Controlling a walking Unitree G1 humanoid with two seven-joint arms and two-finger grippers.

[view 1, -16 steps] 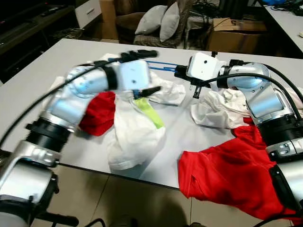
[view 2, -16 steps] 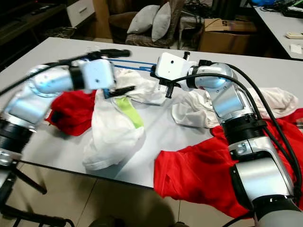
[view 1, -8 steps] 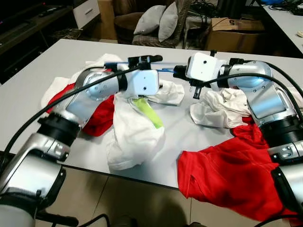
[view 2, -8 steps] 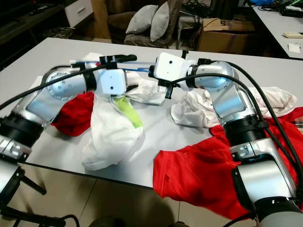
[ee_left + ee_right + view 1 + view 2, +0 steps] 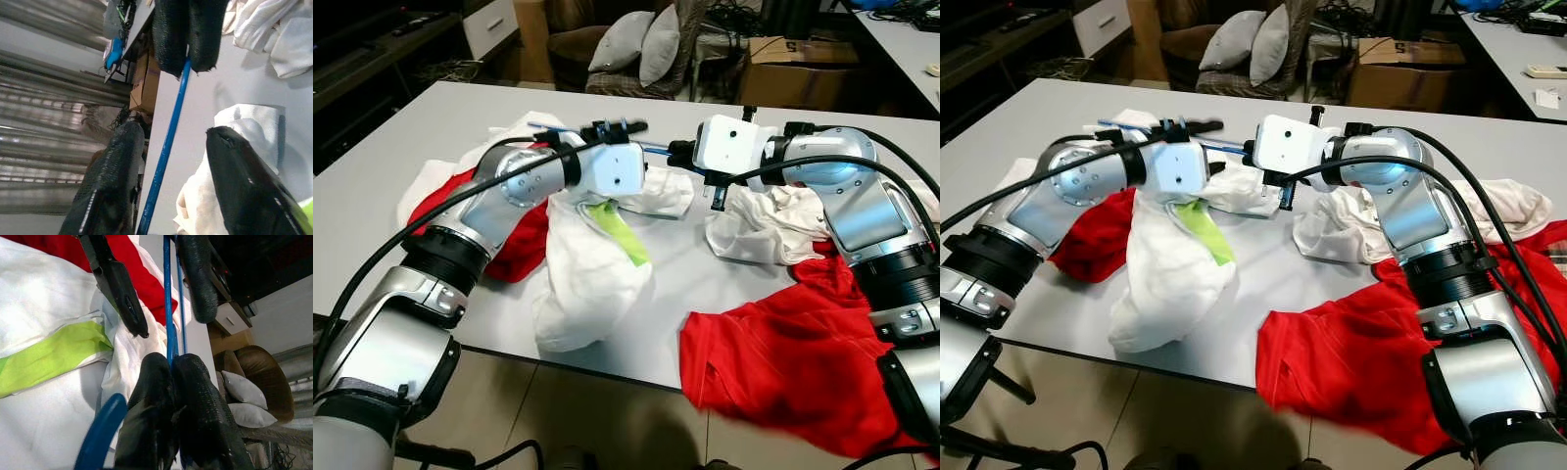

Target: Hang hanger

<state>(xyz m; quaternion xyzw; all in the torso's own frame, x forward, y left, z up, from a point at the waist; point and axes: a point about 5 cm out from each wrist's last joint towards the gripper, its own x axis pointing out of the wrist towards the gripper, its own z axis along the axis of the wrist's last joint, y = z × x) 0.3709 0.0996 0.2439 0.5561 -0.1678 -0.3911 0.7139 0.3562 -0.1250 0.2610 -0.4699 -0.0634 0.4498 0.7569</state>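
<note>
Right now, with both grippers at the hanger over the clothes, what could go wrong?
1. The right gripper pinches the thin blue hanger only at its fingertips, so a tug from the left arm may twist it loose.
2. The left gripper is open around the rod, with one finger against the white shirt. Closing may catch cloth along with the hanger.
3. Lifting could drag the shirt, already hanging over the table edge, onto the floor.

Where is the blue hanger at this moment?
The blue hanger is above the table's middle, pinched by the right gripper, with the open left gripper around its bar.
</note>
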